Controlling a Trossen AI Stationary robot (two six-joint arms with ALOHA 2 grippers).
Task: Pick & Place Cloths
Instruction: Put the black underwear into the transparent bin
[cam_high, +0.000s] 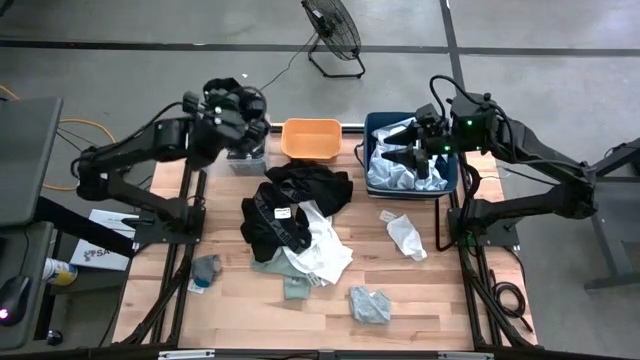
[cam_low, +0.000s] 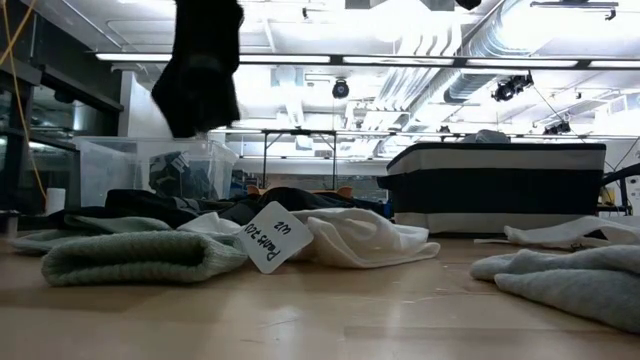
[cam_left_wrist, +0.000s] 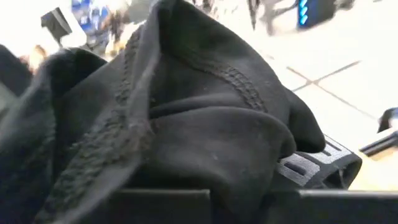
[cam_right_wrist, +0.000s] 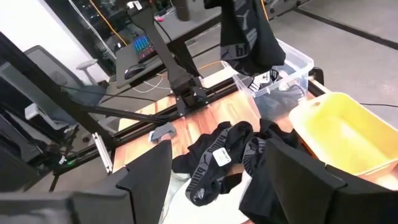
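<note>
My left gripper (cam_high: 236, 106) is raised over the clear bin (cam_high: 246, 158) at the table's far left and is shut on a black cloth (cam_right_wrist: 244, 32), which also shows hanging in the low view (cam_low: 200, 70). That cloth fills the left wrist view (cam_left_wrist: 186, 124) and hides the fingers. My right gripper (cam_right_wrist: 217, 186) is open, above the navy bin (cam_high: 448, 178), which holds a pale blue cloth (cam_high: 385, 172). A pile of black cloths (cam_high: 295, 200) lies on a white cloth (cam_high: 325, 255) mid-table. My left gripper holds the black cloth while pointing nearly level, but the cloth itself (cam_left_wrist: 205, 143) drapes over the fingers and hides the place of contact. The cloth hangs bunched below the gripper, its lower end (cam_right_wrist: 264, 53) clear above the clear bin.
An orange bin (cam_high: 310, 138) stands between the clear and navy bins at the far edge. Small grey-green pieces lie near the left (cam_high: 205, 268) and near edge (cam_high: 370, 304); a white piece (cam_high: 405, 235) lies to the right. A white tag (cam_low: 268, 238) sits on the pile.
</note>
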